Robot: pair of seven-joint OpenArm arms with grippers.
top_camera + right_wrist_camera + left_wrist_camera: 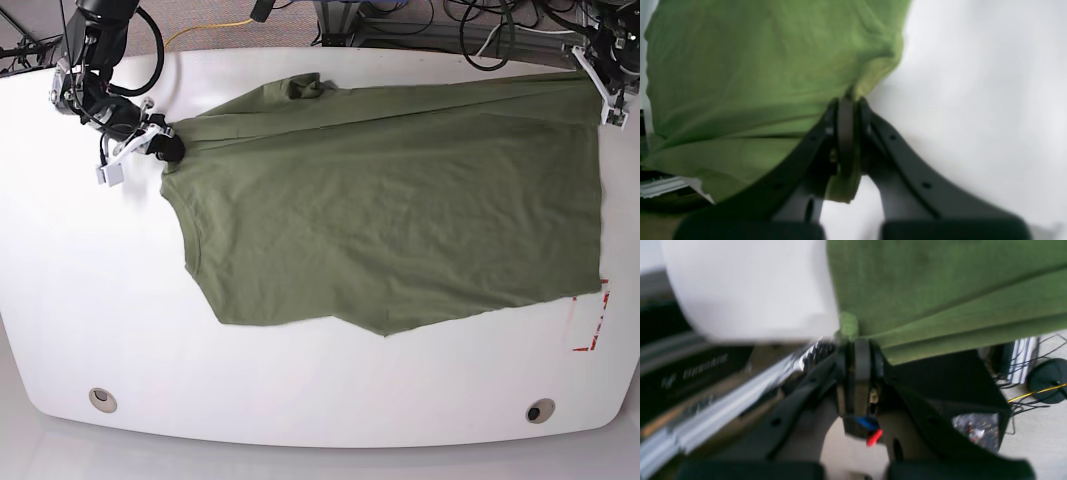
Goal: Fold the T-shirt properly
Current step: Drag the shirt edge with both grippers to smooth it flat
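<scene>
The olive-green T-shirt [400, 220] lies spread and wrinkled across the white table [300, 390]. A fold runs along its far edge. At the shirt's left end, my right gripper [168, 148] is shut on the fabric. In the right wrist view the black jaws [848, 100] pinch a bunch of the T-shirt [756, 66], and a tail of cloth hangs between the fingers. My left gripper [592, 72] is at the far right corner of the shirt. In the left wrist view it [857, 340] is shut on a small tuft of the T-shirt [923, 290], which is stretched taut.
Red tape marks [590, 325] sit by the shirt's near right corner. Two round holes [101, 399] [540, 411] lie near the table's front edge. Cables [480, 30] and a metal frame stand behind the table. Beyond the table's edge, wires and a black disc [1048, 380] lie on the floor.
</scene>
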